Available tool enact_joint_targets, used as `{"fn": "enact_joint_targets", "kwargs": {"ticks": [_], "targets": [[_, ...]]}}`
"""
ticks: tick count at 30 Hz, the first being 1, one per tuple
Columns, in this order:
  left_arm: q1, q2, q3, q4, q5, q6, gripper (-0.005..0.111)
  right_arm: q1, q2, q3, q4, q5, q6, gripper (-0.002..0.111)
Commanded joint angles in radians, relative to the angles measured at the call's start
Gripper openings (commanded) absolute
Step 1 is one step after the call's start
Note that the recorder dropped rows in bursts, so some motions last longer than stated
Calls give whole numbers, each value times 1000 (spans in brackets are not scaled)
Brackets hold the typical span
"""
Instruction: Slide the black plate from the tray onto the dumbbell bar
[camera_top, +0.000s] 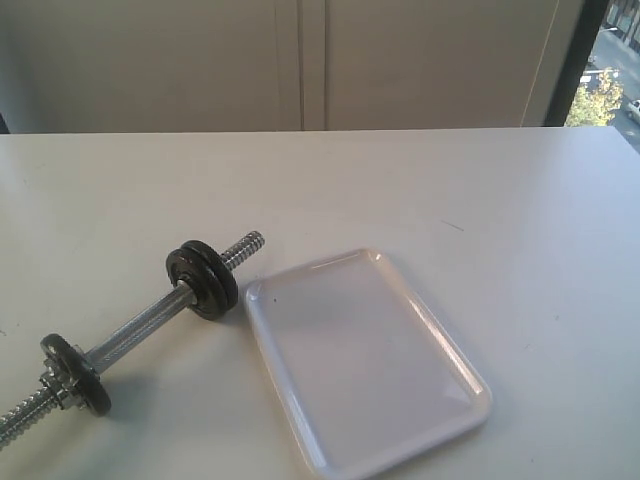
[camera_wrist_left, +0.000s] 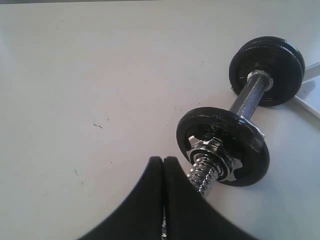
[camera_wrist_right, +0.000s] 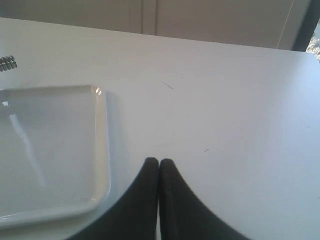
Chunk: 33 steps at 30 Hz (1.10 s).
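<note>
- Exterior view: the tray (camera_top: 445, 340), lower right of centre, holds nothing. The dumbbell bar (camera_top: 135, 328) lies at lower left. Two dark discs sit stacked near its tray-side end, and I take one of them for the black plate (camera_top: 205, 285), so the slide looks done.
- Left wrist view: my left gripper (camera_wrist_left: 163, 159) is closed on nothing, near the bar's end with the nut (camera_wrist_left: 212, 152).
- Right wrist view: my right gripper (camera_wrist_right: 159, 161) is closed and empty, just beside the tray's rim.

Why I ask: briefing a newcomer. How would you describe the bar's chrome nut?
Left of the white tray lies the dumbbell bar. At its end farther from the tray, the nut sits against the lone disc: shiny and lobed, unlike the dark discs.
</note>
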Motion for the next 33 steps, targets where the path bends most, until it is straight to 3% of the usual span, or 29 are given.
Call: {"fn": "enact_joint_targets", "kwargs": {"ticks": [1, 6, 33], "targets": [[3, -4, 4, -11, -3, 0, 0, -3, -5, 3, -71, -16, 81, 0], [3, -4, 4, -11, -3, 0, 0, -27, -5, 3, -189, -20, 180, 0], [3, -4, 4, -11, -3, 0, 0, -94, -5, 3, -209, -46, 178, 0]]}}
